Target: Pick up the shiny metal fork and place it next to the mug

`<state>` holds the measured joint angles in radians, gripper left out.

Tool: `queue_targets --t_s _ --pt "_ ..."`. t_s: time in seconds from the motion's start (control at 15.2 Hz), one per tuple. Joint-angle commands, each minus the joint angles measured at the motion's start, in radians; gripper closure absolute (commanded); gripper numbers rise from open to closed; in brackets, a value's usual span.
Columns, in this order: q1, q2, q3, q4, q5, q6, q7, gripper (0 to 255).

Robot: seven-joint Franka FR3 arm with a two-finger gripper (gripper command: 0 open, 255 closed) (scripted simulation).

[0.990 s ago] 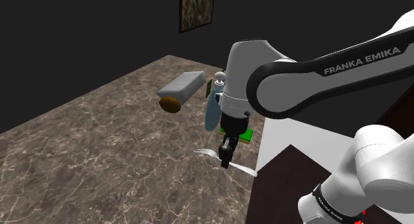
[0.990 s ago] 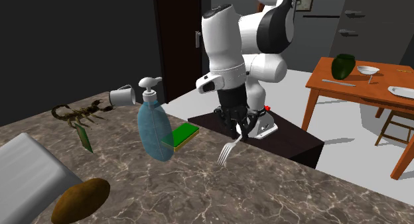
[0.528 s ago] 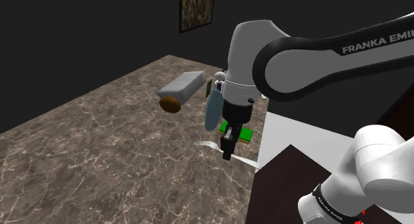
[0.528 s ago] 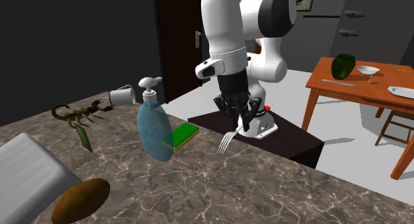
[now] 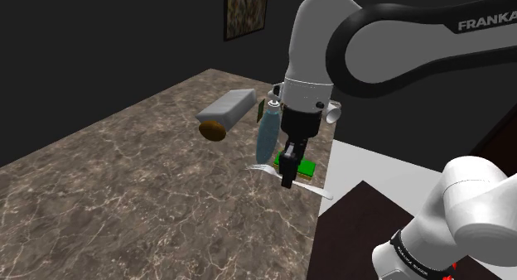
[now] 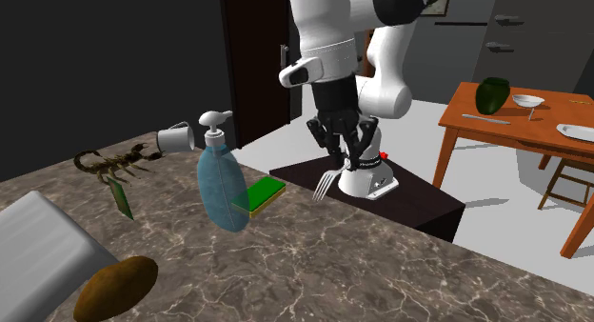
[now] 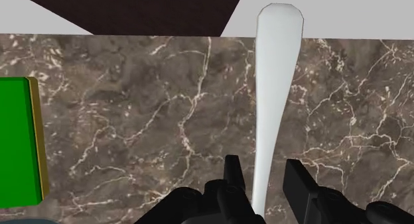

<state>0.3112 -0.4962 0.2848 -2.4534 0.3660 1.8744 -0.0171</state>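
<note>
Tool (image 6: 340, 160) is clamped on the fork (image 6: 326, 185). In the wrist view you see the fingers (image 7: 232, 179) on either side of the pale handle. The fork hangs clear of the bench (image 6: 381, 272), above the edge nearest the stand and just beside the green sponge (image 6: 267, 191). Its tines dip a little toward the bottle (image 6: 221, 187).

Hidden: the fingers cover the fork's neck in both exterior views. In the wrist view the tines are cut off below the tool, so you get the handle alone, and its end reaches past the bench edge.

The mug (image 6: 174, 137) lies tilted on its side beyond the bottle, well apart from the fork and close to a scorpion (image 6: 114, 160). In the shoulder view the arm blocks that far corner, so you cannot judge the mug there.
</note>
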Motion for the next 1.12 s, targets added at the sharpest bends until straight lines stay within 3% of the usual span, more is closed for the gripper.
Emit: queue_targets --t_s 0.0,0.53,1.06 --pt "0.000 -0.008 -0.003 0.021 -0.003 -0.028 0.008 255" --pt "-0.085 0.050 -0.126 0.069 -0.094 -0.059 -0.147 255" --pt "-0.173 0.179 -0.250 0.187 -0.181 -0.082 -0.314 255"
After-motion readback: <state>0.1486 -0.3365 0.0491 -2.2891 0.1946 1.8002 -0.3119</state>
